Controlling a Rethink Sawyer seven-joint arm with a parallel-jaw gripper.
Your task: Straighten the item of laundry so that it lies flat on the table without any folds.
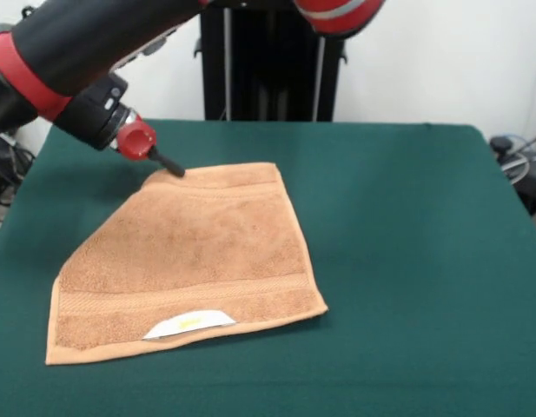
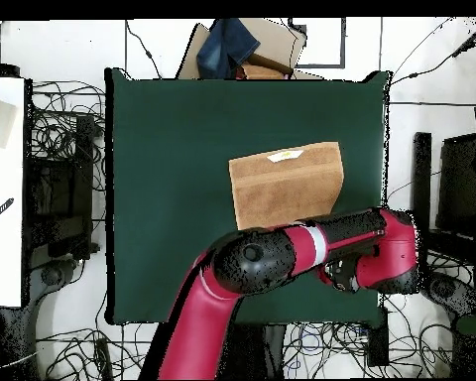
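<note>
- The single red and black robot arm (image 1: 85,52) is reaching down from the upper left of the front view, slanting toward the table; in the overhead view its thick red segments (image 2: 282,260) are crossing the table's near edge.
- The gripper (image 1: 174,167), a thin dark tip below a red collar, is touching the far left corner of the towel; whether it is open, closed or pinching the cloth cannot be told, since the tip is showing only as one dark point.
- One small rectangular terry towel, light orange-tan (image 1: 194,256), is lying on the table, left of centre in the front view; in the overhead view the towel (image 2: 282,184) is sitting right of centre, partly hidden by the arm.
- The towel is lying mostly flat, but its left side is running diagonally, so the outline is looking skewed rather than square.
- One white label with a yellow mark (image 1: 188,324) is showing at the towel's near hem, beside a woven border band.
- One large table covered in dark green felt-like cloth (image 1: 406,261) is bearing the towel alone.
</note>
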